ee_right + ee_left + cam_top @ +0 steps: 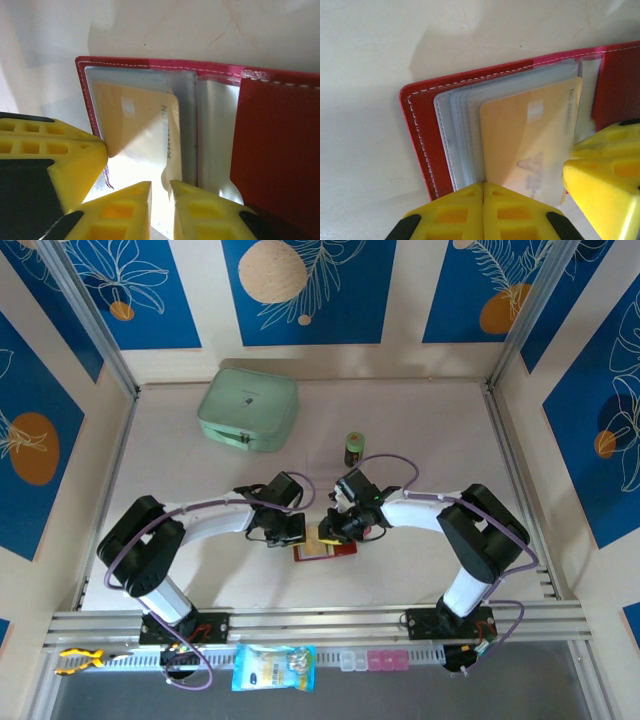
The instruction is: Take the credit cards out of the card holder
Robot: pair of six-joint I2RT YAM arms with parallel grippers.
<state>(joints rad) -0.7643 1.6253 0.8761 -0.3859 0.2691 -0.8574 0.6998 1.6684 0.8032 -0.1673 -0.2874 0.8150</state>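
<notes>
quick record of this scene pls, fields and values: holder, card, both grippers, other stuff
card holder: open, flat on table
credit card: orange, inside clear sleeve
left gripper: shut, tips at holder's edge
right gripper: jaws slightly apart at sleeve edge, grip unclear
elsewhere: mint-green case, green can

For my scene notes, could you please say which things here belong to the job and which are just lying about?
Job: card holder, orange card.
Lying about: mint case, green can, blue packet, pink boxes.
</notes>
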